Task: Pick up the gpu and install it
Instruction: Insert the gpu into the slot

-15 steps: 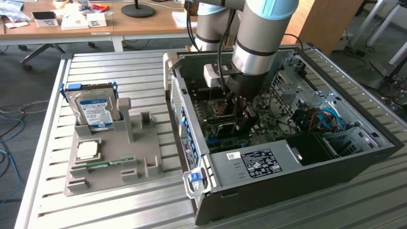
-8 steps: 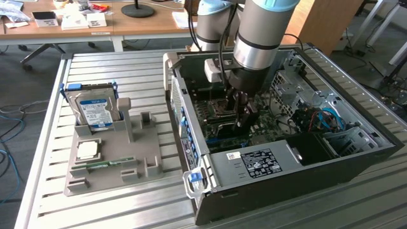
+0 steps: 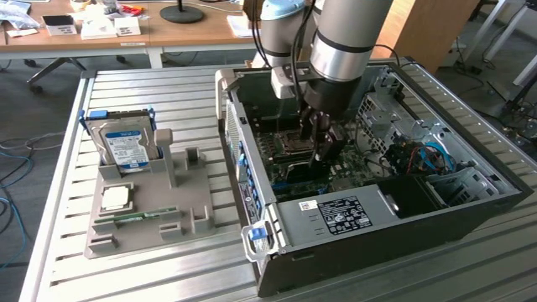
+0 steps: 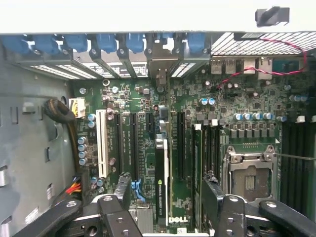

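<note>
The hand (image 3: pixel 321 146) reaches down inside the open case (image 3: pixel 470 214), over the board (image 4: pixel 222 118), with case walls close on the exterior view's left and the power supply (image 3: pixel 336 217) near below. Its fingers (image 4: pixel 118 217) stand apart, holding nothing. The gpu (image 4: pixel 162 177) sits on edge in a board slot, between the spread fingers, its bracket end toward the blue clips (image 4: pixel 106 43). Outside, on the worktop (image 3: pixel 134 277), a grey tray (image 3: pixel 151 214) carries a hard drive (image 3: pixel 126 146).

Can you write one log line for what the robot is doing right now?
gripper: open, inside case | gpu: standing in motherboard slot, between fingers, not gripped
</note>
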`<state>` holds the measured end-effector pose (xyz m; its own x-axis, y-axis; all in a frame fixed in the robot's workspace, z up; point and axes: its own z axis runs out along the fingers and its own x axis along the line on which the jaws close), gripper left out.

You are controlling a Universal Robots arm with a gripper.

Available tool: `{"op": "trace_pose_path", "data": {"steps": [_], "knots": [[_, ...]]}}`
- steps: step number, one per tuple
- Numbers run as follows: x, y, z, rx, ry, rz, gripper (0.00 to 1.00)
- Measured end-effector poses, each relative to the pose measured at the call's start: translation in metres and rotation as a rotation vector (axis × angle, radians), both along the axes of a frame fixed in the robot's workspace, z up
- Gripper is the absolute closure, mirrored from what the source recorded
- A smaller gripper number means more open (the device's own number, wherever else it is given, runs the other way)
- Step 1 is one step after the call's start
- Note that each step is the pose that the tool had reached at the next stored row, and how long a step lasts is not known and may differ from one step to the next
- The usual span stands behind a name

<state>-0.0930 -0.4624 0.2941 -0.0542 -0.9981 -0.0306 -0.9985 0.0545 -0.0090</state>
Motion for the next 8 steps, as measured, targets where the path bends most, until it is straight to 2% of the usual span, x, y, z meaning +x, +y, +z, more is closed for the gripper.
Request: {"op": "trace_pose_path", "data": {"steps": [8], "knots": [[0.000, 0.0000, 0.0169, 0.0000, 0.0000, 0.000, 0.31]]}}
